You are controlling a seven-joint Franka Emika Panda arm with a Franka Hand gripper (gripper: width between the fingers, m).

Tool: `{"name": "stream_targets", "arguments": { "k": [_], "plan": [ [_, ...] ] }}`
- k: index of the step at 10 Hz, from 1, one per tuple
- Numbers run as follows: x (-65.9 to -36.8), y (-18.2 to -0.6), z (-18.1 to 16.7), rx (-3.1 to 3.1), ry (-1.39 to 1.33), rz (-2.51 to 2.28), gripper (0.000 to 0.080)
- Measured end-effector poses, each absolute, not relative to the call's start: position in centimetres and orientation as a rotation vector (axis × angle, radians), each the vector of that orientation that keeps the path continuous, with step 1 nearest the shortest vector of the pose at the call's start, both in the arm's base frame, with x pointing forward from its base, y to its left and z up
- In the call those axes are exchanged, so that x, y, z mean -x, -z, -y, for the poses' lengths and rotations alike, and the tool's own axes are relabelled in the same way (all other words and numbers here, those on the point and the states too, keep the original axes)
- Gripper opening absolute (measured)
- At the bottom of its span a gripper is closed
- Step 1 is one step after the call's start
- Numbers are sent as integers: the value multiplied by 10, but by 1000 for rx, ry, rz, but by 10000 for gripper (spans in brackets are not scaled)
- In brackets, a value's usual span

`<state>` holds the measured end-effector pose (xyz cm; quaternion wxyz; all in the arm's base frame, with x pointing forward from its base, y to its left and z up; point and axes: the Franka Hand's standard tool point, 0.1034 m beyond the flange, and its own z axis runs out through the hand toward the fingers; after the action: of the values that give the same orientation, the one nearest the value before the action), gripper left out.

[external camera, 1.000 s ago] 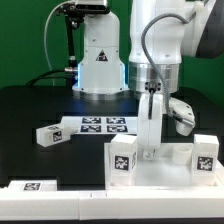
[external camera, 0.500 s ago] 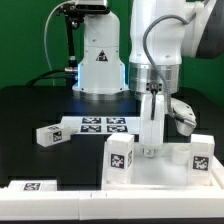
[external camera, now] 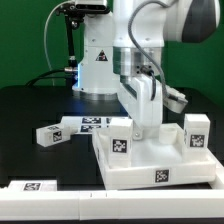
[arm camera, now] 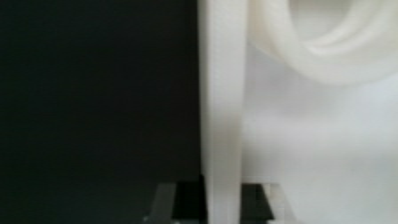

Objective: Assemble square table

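The white square tabletop (external camera: 136,170) is held turned at an angle just above the black table. Two short white tagged legs stand upright on it, one at its near left corner (external camera: 122,146) and one at its far right corner (external camera: 197,133). My gripper (external camera: 143,128) comes down from above and is shut on the tabletop's raised rim. In the wrist view the rim (arm camera: 222,100) runs as a white strip between my two fingers (arm camera: 178,200), with a round corner socket (arm camera: 329,40) beside it. A third leg (external camera: 48,134) lies loose on the exterior view's left.
The marker board (external camera: 100,124) lies flat behind the tabletop, before the robot's base (external camera: 100,70). A long white bar (external camera: 40,187) runs along the table's front edge.
My gripper has moved toward the exterior view's left and turned, and the tabletop with its two legs has been lifted and rotated with it.
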<state>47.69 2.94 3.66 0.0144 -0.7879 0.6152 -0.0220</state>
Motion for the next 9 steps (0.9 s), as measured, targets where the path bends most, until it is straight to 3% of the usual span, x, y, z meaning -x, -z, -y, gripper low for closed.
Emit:
{"name": "stream_targets", "arguments": {
  "k": [5,8,9],
  "plan": [
    [-474,-32,-8,2652,103,-1679,48],
    [-493,-44,31,2994,201,-1007,49],
    [-490,-41,31,2990,189,-1024,48]
  ]
}}
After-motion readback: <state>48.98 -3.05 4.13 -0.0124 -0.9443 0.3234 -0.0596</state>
